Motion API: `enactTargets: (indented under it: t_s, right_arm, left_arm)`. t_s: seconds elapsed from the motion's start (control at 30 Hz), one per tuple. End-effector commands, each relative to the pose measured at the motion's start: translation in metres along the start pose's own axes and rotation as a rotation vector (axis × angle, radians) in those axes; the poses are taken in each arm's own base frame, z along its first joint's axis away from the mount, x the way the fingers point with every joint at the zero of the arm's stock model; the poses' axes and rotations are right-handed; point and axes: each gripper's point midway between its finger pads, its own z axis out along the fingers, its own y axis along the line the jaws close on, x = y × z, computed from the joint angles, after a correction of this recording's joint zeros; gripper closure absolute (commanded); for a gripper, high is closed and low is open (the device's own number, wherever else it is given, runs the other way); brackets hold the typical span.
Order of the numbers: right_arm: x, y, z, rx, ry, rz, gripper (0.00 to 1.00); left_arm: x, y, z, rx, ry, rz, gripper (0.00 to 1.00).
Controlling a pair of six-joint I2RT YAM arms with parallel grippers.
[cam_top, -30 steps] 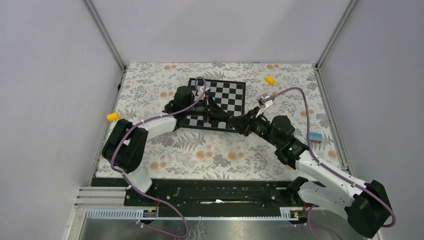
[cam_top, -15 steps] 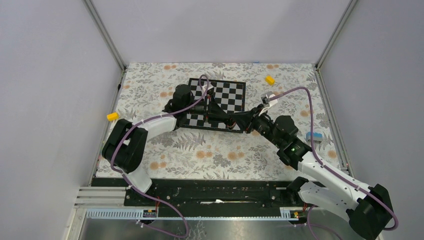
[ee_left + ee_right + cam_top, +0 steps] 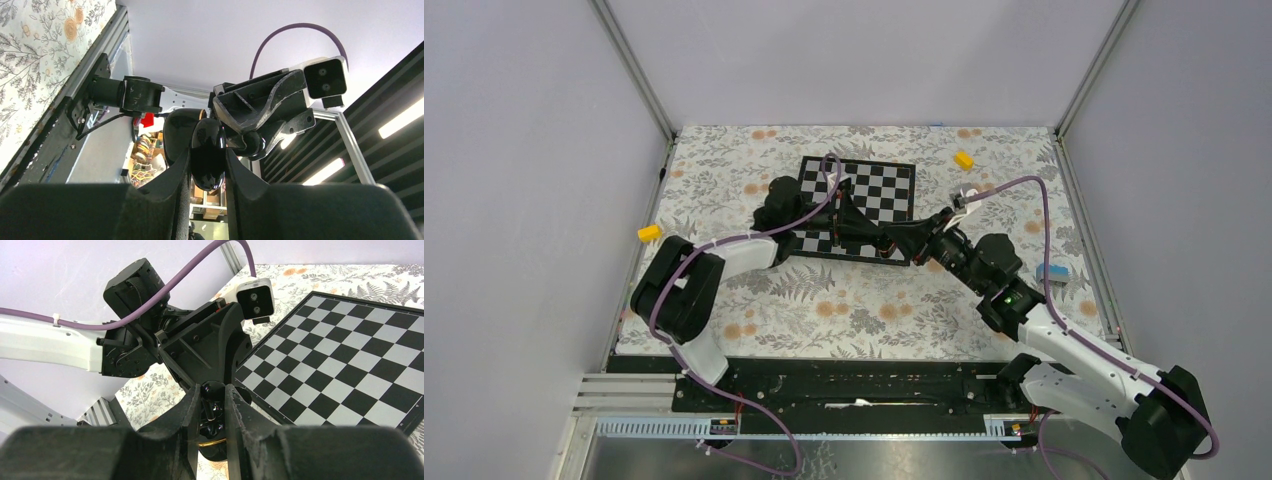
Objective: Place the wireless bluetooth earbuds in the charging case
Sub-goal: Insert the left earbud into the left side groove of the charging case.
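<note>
The left hand (image 3: 208, 152) is clamping its fingers on the charging case (image 3: 209, 167) and holding it up over the near edge of the chessboard (image 3: 879, 185), tip to tip with the right hand (image 3: 214, 390). The right hand's fingers are pinching, nearly together, a small glossy black thing that is probably one of the wireless bluetooth earbuds (image 3: 212, 411) (only the right wrist view is showing it; from above, both hands are merging into one dark mass).
</note>
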Motion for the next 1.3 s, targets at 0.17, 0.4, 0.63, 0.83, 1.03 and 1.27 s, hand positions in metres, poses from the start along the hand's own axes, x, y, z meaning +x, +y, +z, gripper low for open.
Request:
enactTargets:
  t_s: [0.17,0.4,0.63,0.83,1.03,1.27]
  right_arm:
    - [-0.012,0.011,-0.001,-0.050,-0.064,0.010,0.80]
    - [-0.007,0.010,-0.001,-0.050,-0.057,0.017,0.81]
    - [-0.008,0.012,-0.001,-0.062,-0.058,0.028,0.81]
    - [-0.005,0.010,-0.004,-0.057,-0.061,0.036,0.82]
    - [-0.002,0.008,-0.008,-0.053,-0.062,0.043,0.82]
    - [-0.001,0.006,-0.012,-0.043,-0.070,0.043,0.83]
  left_arm:
    - [-0.002,-0.017,0.001,0.069,-0.013,0.016,1.00]
    - [-0.003,-0.022,0.001,0.102,-0.011,0.012,1.00]
    - [-0.005,-0.019,0.001,0.102,-0.018,0.004,1.00]
    - [-0.006,-0.019,0.000,0.116,-0.028,-0.013,1.00]
    - [-0.008,-0.021,-0.003,0.131,-0.040,-0.018,1.00]
    - [-0.013,-0.019,-0.006,0.143,-0.073,-0.049,1.00]
